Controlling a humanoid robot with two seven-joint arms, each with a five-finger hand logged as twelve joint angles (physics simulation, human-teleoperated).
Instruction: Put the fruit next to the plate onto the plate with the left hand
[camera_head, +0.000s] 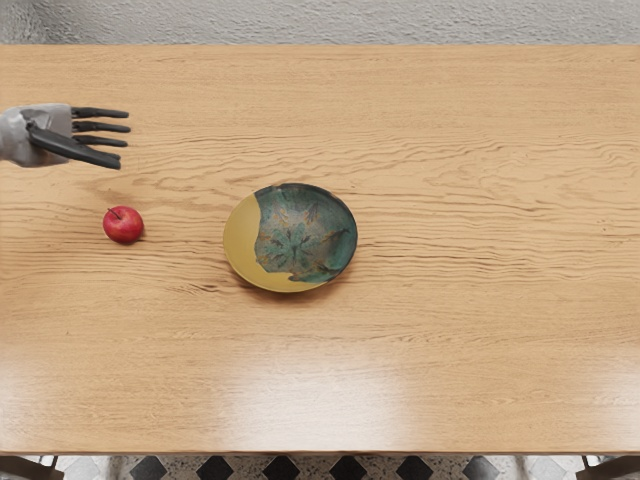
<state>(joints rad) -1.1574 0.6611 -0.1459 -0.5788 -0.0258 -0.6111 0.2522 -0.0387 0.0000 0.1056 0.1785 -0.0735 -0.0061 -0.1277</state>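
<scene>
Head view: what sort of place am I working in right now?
Probably a kitchen or dining room, rendered in simulation: a wooden table holding a glazed plate and a red apple, with checkered floor tiles showing below its near edge.

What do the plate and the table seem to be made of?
Plate: probably glazed ceramic, with a smooth yellow surface and a mottled teal pattern like poured glaze. Table: wood or a wood-look veneer with a satin finish; it shows flowing grain lines and soft light patches near the front edge.
</scene>
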